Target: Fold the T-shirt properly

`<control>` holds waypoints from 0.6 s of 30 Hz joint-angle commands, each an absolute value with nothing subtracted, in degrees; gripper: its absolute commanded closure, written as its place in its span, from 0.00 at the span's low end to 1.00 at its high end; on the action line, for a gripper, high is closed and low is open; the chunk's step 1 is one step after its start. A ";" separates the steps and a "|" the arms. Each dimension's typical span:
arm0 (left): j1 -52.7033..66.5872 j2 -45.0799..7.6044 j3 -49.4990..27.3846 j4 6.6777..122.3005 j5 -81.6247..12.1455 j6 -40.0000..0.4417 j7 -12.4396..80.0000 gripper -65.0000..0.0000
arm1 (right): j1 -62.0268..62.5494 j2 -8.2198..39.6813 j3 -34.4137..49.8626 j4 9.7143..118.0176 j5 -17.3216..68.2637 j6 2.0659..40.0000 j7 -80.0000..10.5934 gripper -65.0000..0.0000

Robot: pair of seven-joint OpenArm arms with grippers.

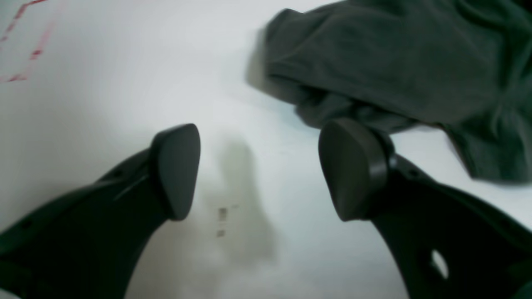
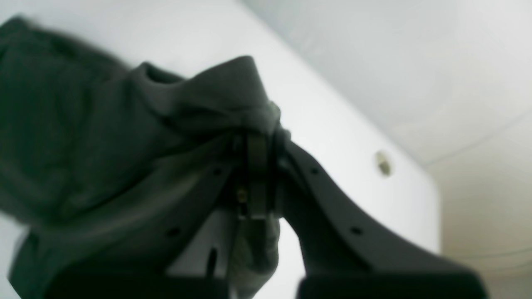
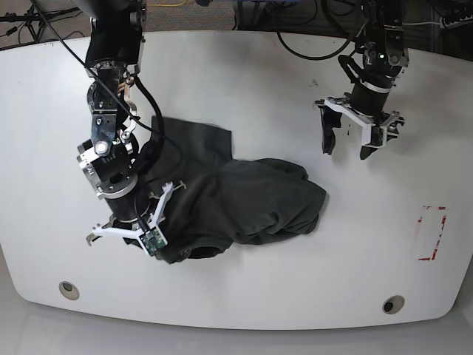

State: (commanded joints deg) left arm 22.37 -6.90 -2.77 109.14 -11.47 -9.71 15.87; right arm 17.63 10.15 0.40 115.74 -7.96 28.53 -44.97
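White desk [image 3: 244, 296], crumpled T-shirt [image 3: 251, 200] at centre, right hand [image 2: 257, 137] clamping its edge, left hand [image 3: 360, 137] wide apart, empty, nearby.

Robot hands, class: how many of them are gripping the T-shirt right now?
1. The right hand is shut on the T-shirt at its near edge; the left hand hangs open over the bare table, beside the shirt.

White rounded table [image 3: 244, 66] with red tape outline [image 3: 431, 234], black cables [image 3: 310, 44] beyond its far edge.
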 joint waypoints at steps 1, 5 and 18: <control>22.46 -6.90 -2.68 109.14 -11.47 -9.71 15.87 0.30 | 18.77 10.15 0.04 115.91 -7.96 28.53 -44.97 1.00; 23.96 -6.90 -2.51 109.14 -11.47 -9.71 15.87 0.30 | 23.25 10.24 -2.33 116.09 -7.96 28.53 -45.05 1.00; 23.96 -6.73 -2.33 102.90 -11.74 -9.89 15.43 0.30 | 39.16 11.91 -11.03 116.97 -7.96 28.53 -45.14 1.00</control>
